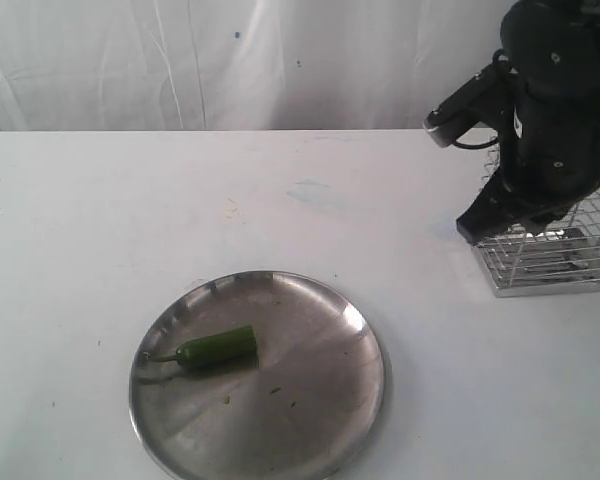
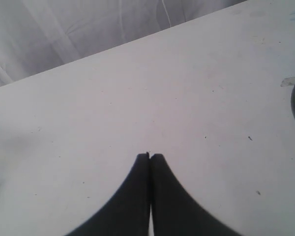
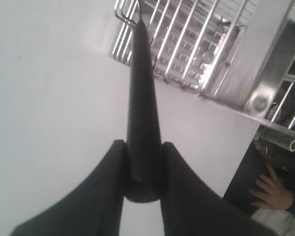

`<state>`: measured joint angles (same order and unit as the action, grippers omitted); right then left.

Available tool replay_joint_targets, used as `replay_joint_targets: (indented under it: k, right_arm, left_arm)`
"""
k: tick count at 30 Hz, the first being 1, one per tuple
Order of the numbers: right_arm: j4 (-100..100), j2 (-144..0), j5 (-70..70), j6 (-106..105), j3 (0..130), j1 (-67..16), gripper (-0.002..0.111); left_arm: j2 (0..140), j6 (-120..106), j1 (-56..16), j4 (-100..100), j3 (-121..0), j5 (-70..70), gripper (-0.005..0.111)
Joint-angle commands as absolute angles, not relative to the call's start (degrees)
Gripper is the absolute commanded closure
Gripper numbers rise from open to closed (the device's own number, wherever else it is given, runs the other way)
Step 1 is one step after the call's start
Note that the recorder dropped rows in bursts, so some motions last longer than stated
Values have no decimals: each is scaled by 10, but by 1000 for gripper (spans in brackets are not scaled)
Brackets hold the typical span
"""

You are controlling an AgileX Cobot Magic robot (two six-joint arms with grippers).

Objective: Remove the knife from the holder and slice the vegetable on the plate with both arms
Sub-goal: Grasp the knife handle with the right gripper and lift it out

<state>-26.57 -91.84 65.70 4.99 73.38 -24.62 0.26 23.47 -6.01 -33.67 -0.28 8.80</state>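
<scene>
Black knife (image 3: 139,88) clamped in right tool (image 3: 142,145) by the holder (image 1: 555,255), frame right, ready for slicing; left tool (image 2: 150,157) together, empty.

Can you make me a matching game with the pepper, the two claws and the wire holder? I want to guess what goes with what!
Things:
1. pepper
2. left claw
3. right claw
4. holder

Clues:
A. shut tight, holding nothing
B. green, lying on the shiny plate
C. made of silver wire
D. clamped on the black knife

Right pairs: 1-B, 2-A, 3-D, 4-C
</scene>
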Motion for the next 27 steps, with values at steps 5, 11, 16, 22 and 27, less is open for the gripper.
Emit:
replay_joint_targets:
  k: [5,11,16,22,27]
  right_arm:
    - [-316,-907,676,93,760,-239,108]
    - [-309,-872,698,91,760,-239,108]
    - [-217,-817,700,61,759,-240,108]
    - [-154,-723,672,41,759,-240,108]
    - [-73,-663,582,32,728,-240,108]
  left_arm:
    - [0,235,-64,-352,0,85,107]
    - [0,235,-64,-352,0,86,107]
    - [0,235,-64,-382,0,86,107]
    - [0,235,-64,-382,0,87,107]
    - [0,235,-64,-382,0,87,107]
